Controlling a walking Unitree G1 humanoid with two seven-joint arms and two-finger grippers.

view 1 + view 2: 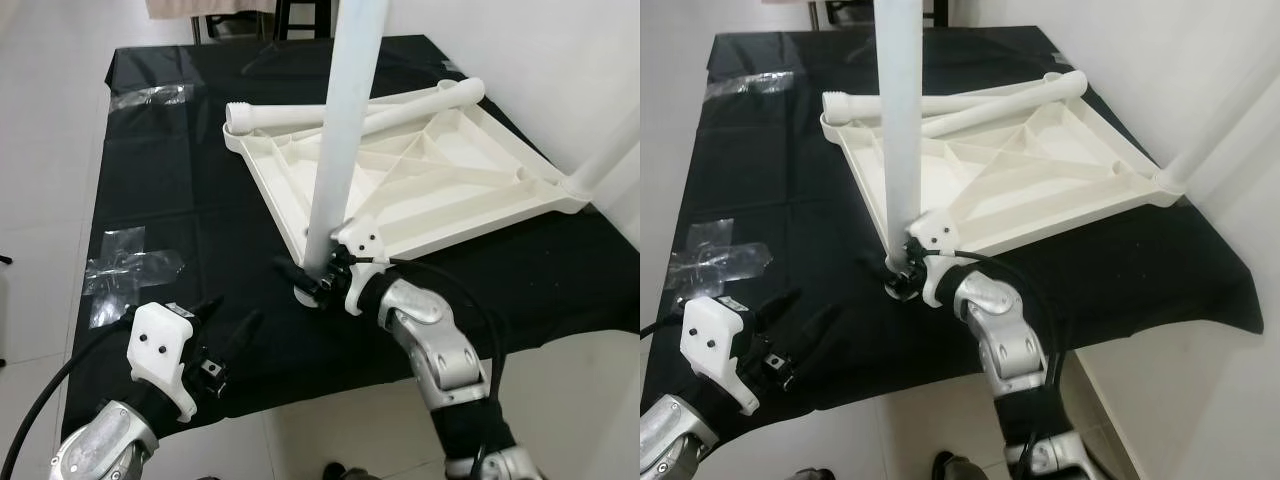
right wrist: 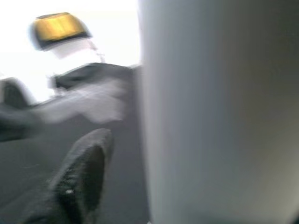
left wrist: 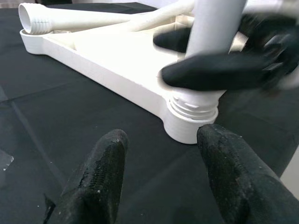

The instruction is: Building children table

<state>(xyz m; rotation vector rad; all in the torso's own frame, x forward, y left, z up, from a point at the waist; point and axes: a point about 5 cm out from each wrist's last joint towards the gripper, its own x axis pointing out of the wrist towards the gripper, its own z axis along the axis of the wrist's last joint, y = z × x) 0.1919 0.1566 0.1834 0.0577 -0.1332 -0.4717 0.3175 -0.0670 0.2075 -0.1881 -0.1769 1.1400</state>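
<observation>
My right claw (image 1: 318, 278) is open around the base of an upright leg (image 1: 345, 130), just above the near corner socket (image 3: 189, 128) of the upturned white top (image 1: 430, 185). The top lies underside up on the black cloth (image 1: 160, 170) that covers the tabletop, its ribs showing. In my left wrist view the leg's threaded end sits in the socket with a few threads still visible, so I judge it is not yet screwed fully home.

My left claw (image 1: 232, 338) hovers over the near left of the cloth, fingers (image 3: 100, 170) apart and holding nothing, pointed at that same corner from just beside it.

Another leg (image 1: 600, 150) already stands at the right corner, rising out of frame. Two loose legs (image 1: 350, 112) lie across the far edge of the top, one with its threaded mouth at the far left corner. Clear plastic wrappers (image 1: 125, 262) lie on the left of the cloth, well apart from the work.

The step in hand is mounting this near leg. Next I judge I must turn it further until the threads vanish into the socket, keeping it upright so it does not cross-thread. My left claw could brace the corner of the top to stop it sliding on the cloth while I twist.
</observation>
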